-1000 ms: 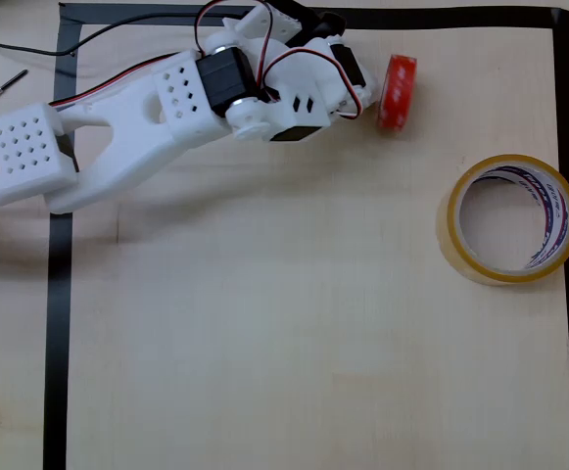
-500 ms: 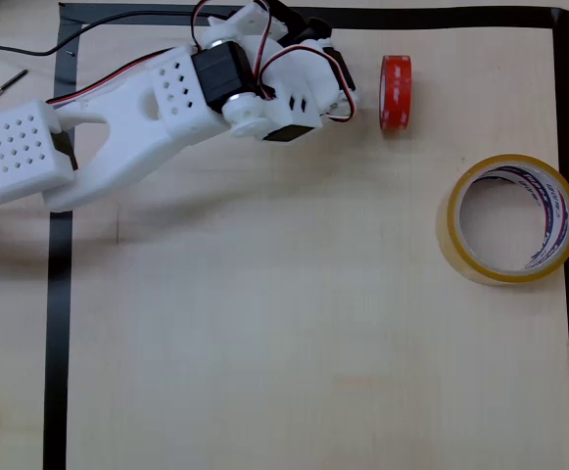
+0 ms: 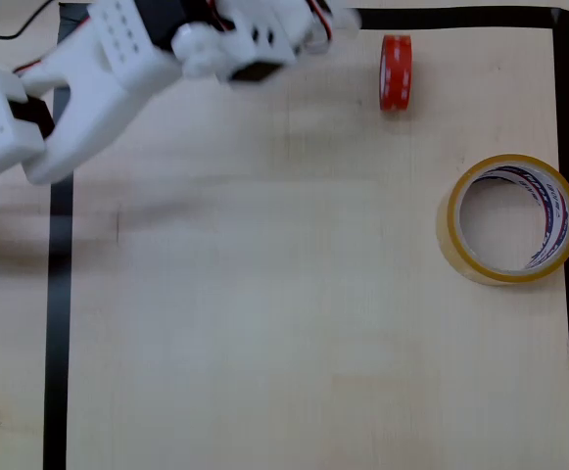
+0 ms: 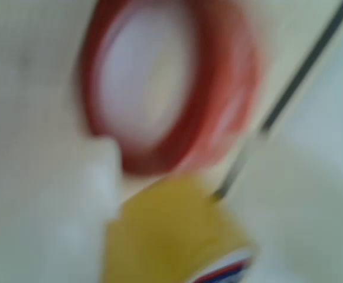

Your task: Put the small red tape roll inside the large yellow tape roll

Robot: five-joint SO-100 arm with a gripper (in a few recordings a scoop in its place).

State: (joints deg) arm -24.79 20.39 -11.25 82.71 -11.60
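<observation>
The small red tape roll (image 3: pixel 396 72) stands on its edge near the top of the taped square in the overhead view, well apart from the large yellow tape roll (image 3: pixel 511 218), which lies flat near the right border. The arm (image 3: pixel 118 59) sits at the top left, clear of both rolls. The gripper's tip runs off the frame there, and the wrist view is badly blurred, but the claw is slightly open and still opening. The roll is not yet grasped. A good pickup probably means approaching from above with fingers straddling the thin upright ring across its flat faces, since a sideways nudge could set it rolling.
</observation>
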